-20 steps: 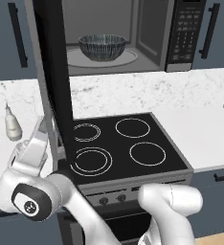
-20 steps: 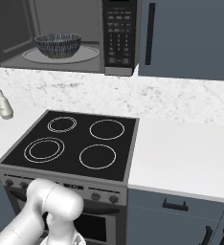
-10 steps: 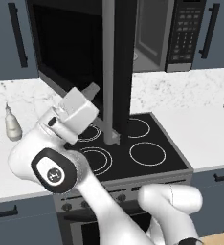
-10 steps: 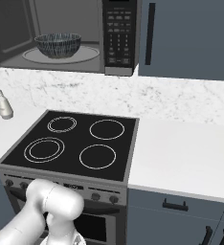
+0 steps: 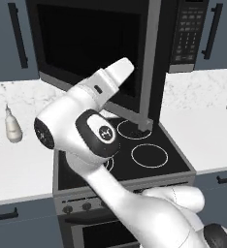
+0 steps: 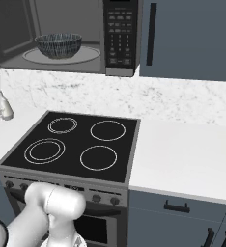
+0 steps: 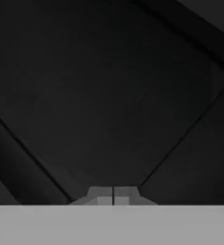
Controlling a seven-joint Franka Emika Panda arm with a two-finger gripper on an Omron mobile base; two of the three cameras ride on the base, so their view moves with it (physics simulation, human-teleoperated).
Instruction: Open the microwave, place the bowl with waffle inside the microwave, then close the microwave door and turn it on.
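1. The step in hand looks like shutting the microwave door [image 5: 93,48]. The bowl [image 6: 59,45] already sits inside the microwave [image 6: 62,36], so the door comes next, and then the buttons.

2. The gripper [image 7: 113,194] is pressed up close to the black glass of the door. Its two tips are squeezed together with no gap, and they hold nothing.

3. To do this well, I think the arm should push flat on the door, out near its free edge and away from the hinge. A push there swings it most easily.

4. The push should follow the door round in a curve, slow and steady. A shove straight ahead could make the tips slide off the smooth glass.

5. The door should go all the way until it sits flush with the front. I judge the button panel [image 6: 120,34] on the right may not work if the door is left a bit open.

6. The bowl is round and dark, with thin white streaks all over. It stands upright on the round glass plate, in the middle of the grey inside.

7. I cannot see the waffle from here; the bowl's wall hides what is in it.

8. The stove [image 6: 71,144] below has nothing on it.
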